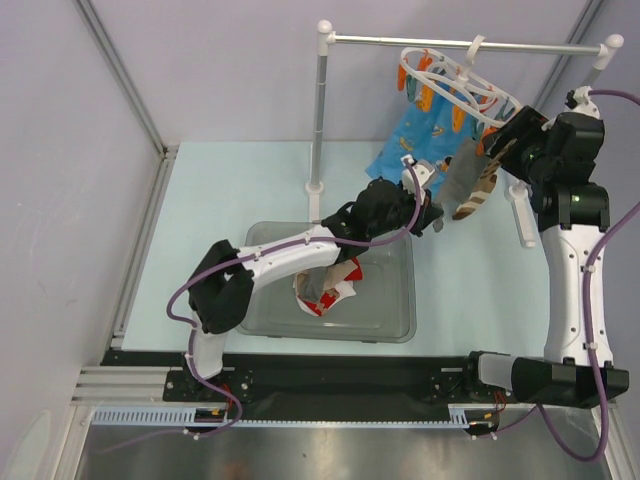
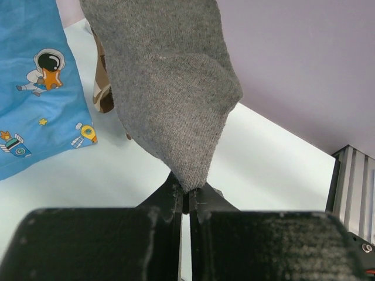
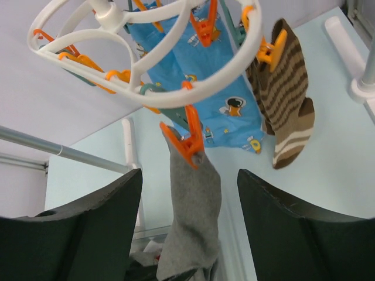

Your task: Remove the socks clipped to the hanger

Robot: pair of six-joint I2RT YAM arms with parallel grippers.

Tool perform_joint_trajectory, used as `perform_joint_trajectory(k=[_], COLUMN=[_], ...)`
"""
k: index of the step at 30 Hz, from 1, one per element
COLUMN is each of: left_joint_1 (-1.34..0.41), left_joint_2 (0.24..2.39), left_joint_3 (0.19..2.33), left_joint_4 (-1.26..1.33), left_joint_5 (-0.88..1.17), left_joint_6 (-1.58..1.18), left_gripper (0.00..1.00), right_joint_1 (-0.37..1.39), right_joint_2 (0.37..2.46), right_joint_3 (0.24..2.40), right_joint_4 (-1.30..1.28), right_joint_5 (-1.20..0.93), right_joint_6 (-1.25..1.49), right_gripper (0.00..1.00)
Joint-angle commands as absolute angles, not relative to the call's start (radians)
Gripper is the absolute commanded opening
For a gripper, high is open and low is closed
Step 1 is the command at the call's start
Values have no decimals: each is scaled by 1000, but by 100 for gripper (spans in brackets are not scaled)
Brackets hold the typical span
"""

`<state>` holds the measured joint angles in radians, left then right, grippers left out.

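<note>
Your pale green table (image 1: 220, 200) carries a grey bin (image 1: 400, 325) just left of the left gripper (image 1: 440, 213) and nearer the bases. The rail stand's white foot (image 1: 316, 187) stands farther left, beyond the bin.

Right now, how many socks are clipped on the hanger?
2: a grey sock in front, its toe pinched by the left gripper; a striped sock beside the blue cloth behind it. The blue might be two overlapping.

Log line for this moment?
left gripper shut on grey sock toe | right gripper open, facing its peg | blue cloth, striped sock clipped to hanger | white-red sock in bin
</note>
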<state>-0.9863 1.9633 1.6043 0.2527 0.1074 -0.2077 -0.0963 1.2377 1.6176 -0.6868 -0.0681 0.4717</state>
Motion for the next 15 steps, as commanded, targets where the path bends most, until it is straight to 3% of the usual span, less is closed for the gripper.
perform_joint_trajectory(k=[1, 8, 15], left_joint_1=[-997, -997, -996], left_joint_2=[1898, 1872, 1861], left_joint_3=[1608, 1582, 1582], left_joint_4=[258, 267, 267], left_joint_5=[104, 121, 161], left_joint_6=[-181, -179, -183], left_gripper=[0, 0, 0], right_joint_1=[-107, -139, -209], right_joint_2=[1273, 1328, 1336], right_joint_3=[1654, 1644, 1577], right_joint_4=[-555, -434, -324], right_joint_5=[-139, -280, -446], right_joint_6=[370, 291, 302], right_gripper=[71, 66, 69])
